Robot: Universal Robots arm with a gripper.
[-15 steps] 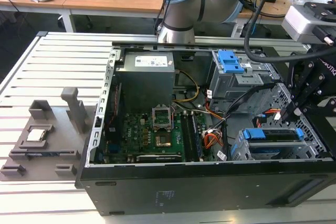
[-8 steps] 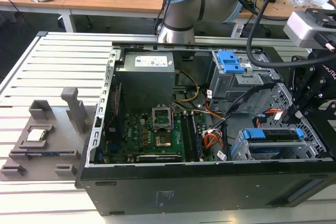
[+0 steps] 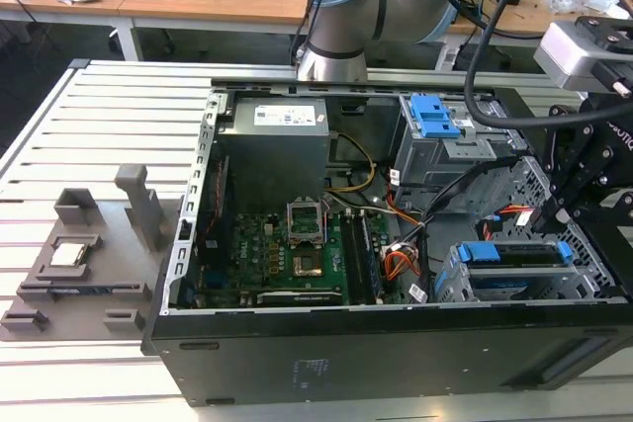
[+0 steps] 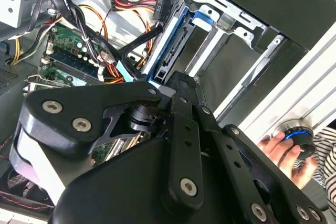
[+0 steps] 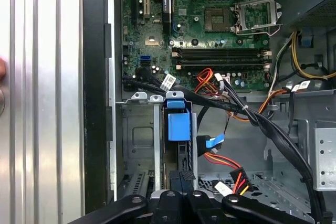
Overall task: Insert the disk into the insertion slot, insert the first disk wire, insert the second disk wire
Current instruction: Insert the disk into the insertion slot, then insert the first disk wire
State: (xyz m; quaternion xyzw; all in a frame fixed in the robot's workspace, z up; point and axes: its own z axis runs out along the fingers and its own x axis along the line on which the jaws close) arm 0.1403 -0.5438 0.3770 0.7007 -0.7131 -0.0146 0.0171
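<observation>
The disk (image 3: 514, 256), in its blue-railed carrier, sits in the insertion slot (image 3: 450, 282) at the front corner of the open computer case (image 3: 346, 363). Its long axis runs across the exterior view from left to right. The end effector (image 3: 550, 212) hangs just above the end toward the exterior view's right; it is shut. In the first wrist view, a blue-tipped data wire (image 5: 212, 141) and a red-yellow-black power plug (image 5: 233, 174) lie just beside the slot. The case stands on a slatted tabletop (image 3: 99, 126).
</observation>
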